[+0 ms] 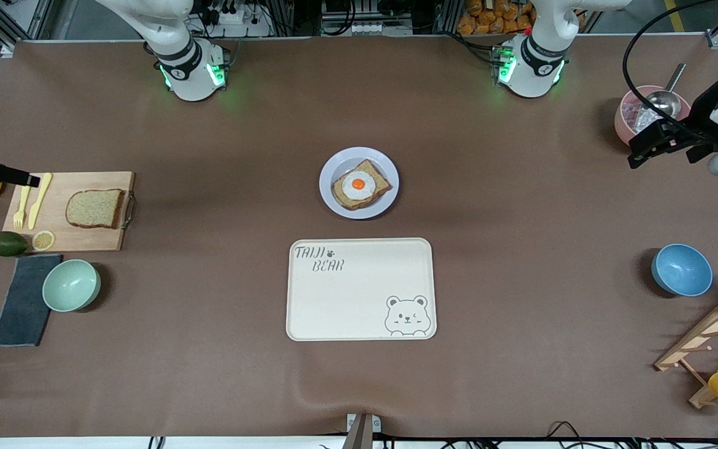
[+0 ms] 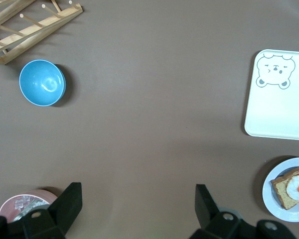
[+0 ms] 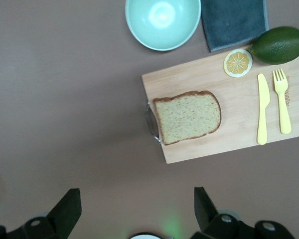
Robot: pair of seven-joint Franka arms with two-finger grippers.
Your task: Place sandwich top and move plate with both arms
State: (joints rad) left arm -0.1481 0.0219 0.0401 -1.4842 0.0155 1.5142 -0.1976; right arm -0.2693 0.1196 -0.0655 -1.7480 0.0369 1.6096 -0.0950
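Waiting on the cutting board [image 1: 66, 212], the bread slice [image 1: 95, 208] suits the right gripper [image 3: 134, 209], wide open and empty like the left gripper [image 2: 137, 209], while the plate [image 1: 359, 183] holds the egg slice [image 1: 359, 186].

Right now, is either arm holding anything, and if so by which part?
Nothing is held. The left gripper hangs open over bare table near the pink bowl; the right gripper is open beside the wooden cutting board.
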